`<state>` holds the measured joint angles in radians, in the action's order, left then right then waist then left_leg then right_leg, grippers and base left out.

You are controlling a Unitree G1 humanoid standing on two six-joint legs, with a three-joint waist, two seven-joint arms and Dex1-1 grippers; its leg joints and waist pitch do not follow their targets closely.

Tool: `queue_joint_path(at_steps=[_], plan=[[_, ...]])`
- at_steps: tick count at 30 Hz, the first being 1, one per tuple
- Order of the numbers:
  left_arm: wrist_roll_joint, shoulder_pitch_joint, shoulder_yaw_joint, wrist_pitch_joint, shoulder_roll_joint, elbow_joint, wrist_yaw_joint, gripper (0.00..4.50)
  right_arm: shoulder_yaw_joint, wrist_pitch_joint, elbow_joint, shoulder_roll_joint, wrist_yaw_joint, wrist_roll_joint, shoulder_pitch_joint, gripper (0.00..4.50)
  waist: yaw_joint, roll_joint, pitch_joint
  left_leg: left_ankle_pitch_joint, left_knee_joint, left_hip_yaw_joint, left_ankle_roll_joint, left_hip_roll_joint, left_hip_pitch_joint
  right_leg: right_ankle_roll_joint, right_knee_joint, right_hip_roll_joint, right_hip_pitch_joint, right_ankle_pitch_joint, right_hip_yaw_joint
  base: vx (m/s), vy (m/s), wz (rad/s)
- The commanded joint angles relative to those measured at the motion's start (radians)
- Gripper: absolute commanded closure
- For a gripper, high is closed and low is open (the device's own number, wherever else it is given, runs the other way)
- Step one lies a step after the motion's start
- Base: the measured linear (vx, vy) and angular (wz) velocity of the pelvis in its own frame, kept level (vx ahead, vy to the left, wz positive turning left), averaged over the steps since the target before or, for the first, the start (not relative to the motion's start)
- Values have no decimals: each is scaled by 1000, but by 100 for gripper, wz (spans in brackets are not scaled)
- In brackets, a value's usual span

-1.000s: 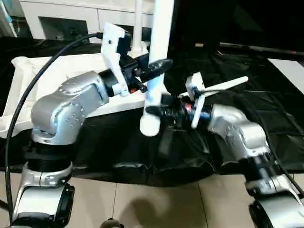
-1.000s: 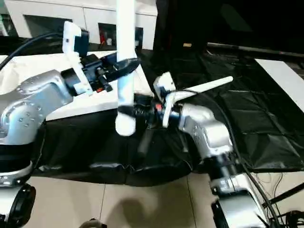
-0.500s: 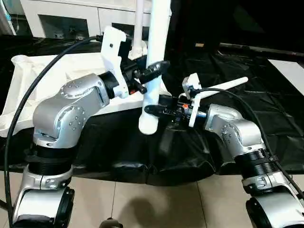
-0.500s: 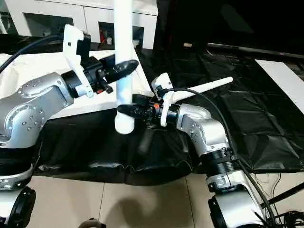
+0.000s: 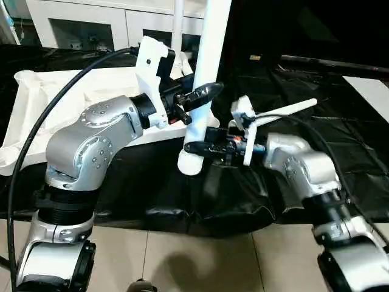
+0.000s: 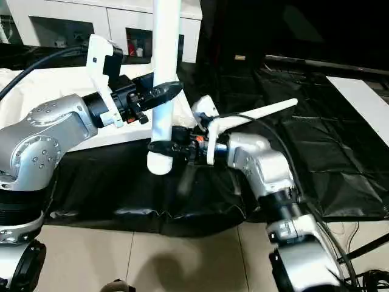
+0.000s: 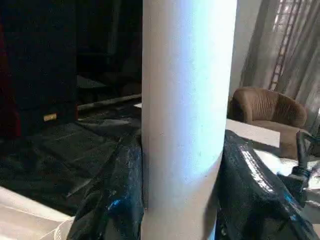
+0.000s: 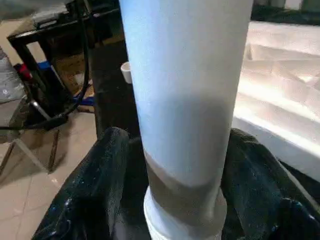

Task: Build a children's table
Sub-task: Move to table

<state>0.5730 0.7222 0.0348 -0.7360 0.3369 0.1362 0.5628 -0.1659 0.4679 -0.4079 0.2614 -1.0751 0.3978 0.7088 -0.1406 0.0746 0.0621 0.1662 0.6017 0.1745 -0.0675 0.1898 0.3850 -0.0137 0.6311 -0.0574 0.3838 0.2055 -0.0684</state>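
Left eye view: your left gripper [image 5: 196, 100] clamps the upright white leg [image 5: 205, 73] mid-shaft, and your right gripper [image 5: 197, 148] grasps it near its lower end, toward 6 o'clock. The tabletop [image 5: 73, 97] lies at 9 o'clock.

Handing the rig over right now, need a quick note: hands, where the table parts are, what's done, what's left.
Left hand: closed on the upright white leg, gripping higher up.
Right hand: closed on the same leg, near its wide lower end.
The leg is held in the air over the black sheet, in front of the tabletop's near corner.
Tabletop: underside up, behind the left arm. One leg looks already seated at its far edge. Another leg lies on the sheet behind the right arm.
Left: fit the held leg, then the rest.
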Motion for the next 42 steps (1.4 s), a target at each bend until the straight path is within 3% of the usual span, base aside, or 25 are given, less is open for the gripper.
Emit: queue_joint_path(at_steps=[1, 5, 19, 20, 31, 37, 42], plan=[[-4, 10, 13, 10, -3, 23, 13, 273, 0, -5, -4, 10, -7, -7, 13, 158, 6, -8, -74, 114, -68, -11, -33, 45, -24, -179, -60, -87, -44, 81, 52, 0, 0, 0], [31, 3, 12, -7, -5, 48, 40, 273, 1, -12, -21, 3, -6, -12, 24, 158, 6, -7, -74, 109, -68, -11, -32, 45, -24, -186, -58, -88, -45, 73, 52, 0, 0, 0], [-6, -2, 42, 8, 22, 37, 73, 273, 0, -24, -23, 2, -51, -12, 37, 158, 7, -10, -75, 109, -67, -12, -32, 46, -25, -188, -56, -86, -45, 51, 52, 0, 0, 0], [-9, -3, 44, 10, 23, 35, 73, 273, 0, -22, -17, 2, -55, -9, 35, 158, 6, -15, -75, 109, -68, -12, -33, 46, -26, -189, -55, -86, -45, 49, 52, 0, 0, 0], [-19, 3, 39, 13, 21, 22, 78, 273, -9, -33, -30, 2, -65, -34, 32, 158, 7, -14, -76, 119, -68, -13, -38, 46, -27, -196, -55, -86, -45, 49, 52, 0, 0, 0], [-19, 7, 35, 12, 18, 22, 79, 273, -18, -40, -39, 1, -70, -49, 31, 218, 7, -12, -76, 118, -67, -12, -38, 45, -26, -199, -55, -86, -45, 44, 51, 0, 0, 0], [-13, 11, 28, 9, 16, 20, 77, 273, -23, -45, -47, 0, -70, -60, 28, 227, 7, -13, -75, 117, -68, -12, -35, 46, -27, -197, -55, -86, -45, 48, 52, 0, 0, 0]])
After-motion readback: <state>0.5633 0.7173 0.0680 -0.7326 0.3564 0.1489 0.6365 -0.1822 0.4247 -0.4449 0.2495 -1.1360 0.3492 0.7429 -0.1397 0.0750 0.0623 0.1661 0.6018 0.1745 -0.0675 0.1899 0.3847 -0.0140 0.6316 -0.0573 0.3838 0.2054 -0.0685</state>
